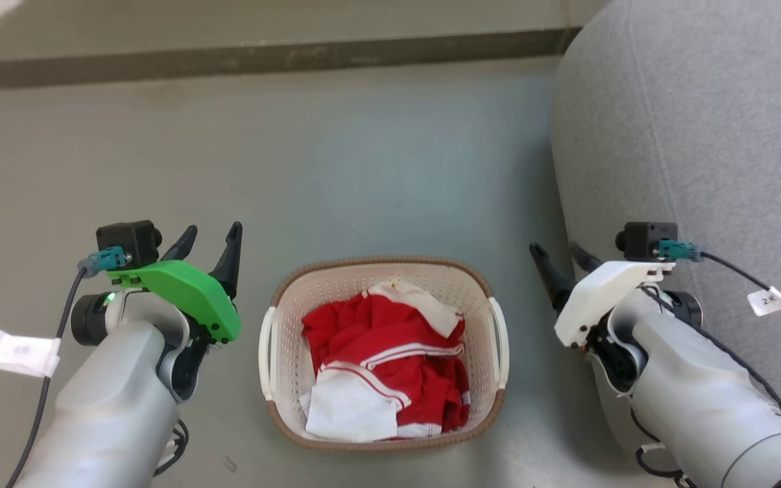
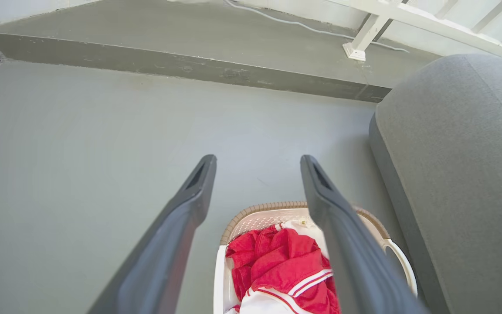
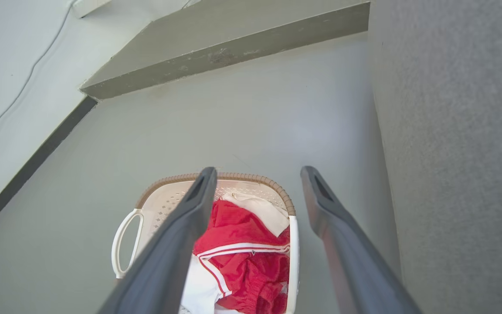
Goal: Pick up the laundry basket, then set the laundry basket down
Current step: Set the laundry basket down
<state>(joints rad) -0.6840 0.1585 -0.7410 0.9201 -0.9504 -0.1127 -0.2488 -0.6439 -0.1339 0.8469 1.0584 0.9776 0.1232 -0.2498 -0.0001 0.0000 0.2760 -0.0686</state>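
The laundry basket (image 1: 384, 261) sits on the grey floor (image 1: 295, 149) at 6 o'clock, holding red and white clothes (image 1: 390, 346). Its 2 white loop handles (image 1: 266, 352) lie at its 9 and 3 o'clock sides. The left claw (image 1: 213, 230) hangs at 8 o'clock and the right claw (image 1: 554, 249) at 4 o'clock. Both have their fingers spread and empty, apart from the basket. A grey sofa (image 1: 689, 135) rises at 2 o'clock.

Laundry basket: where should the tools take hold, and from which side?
Take the cream perforated plastic laundry basket by its white loop handles: left tool on the left handle, right tool on the right handle, each from its outer side. They jut out at opposite sides.
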